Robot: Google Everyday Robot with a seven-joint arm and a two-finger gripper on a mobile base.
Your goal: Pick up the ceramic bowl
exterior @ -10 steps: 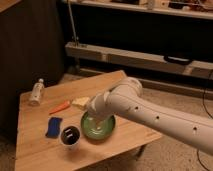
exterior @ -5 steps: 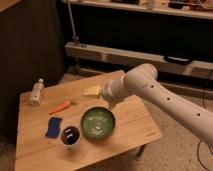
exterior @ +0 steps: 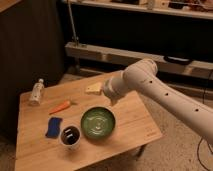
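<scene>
The ceramic bowl (exterior: 98,122) is round, shallow and glossy green with a dark rim. It sits upright on the wooden table (exterior: 135,125), near the front middle, fully in view. My white arm reaches in from the right. Its gripper (exterior: 111,96) hangs above the table just behind the bowl, a little to its right and apart from it. It is close to a yellow block (exterior: 93,89). Nothing shows in the gripper.
A small dark cup with a white rim (exterior: 70,136) stands just left of the bowl. A blue object (exterior: 53,126), a carrot (exterior: 61,106) and a small bottle (exterior: 36,91) lie further left. Metal shelving (exterior: 125,52) runs behind the table.
My arm has drawn back from over the bowl, moving toward the table's far side. The bowl is now uncovered and has not moved.
</scene>
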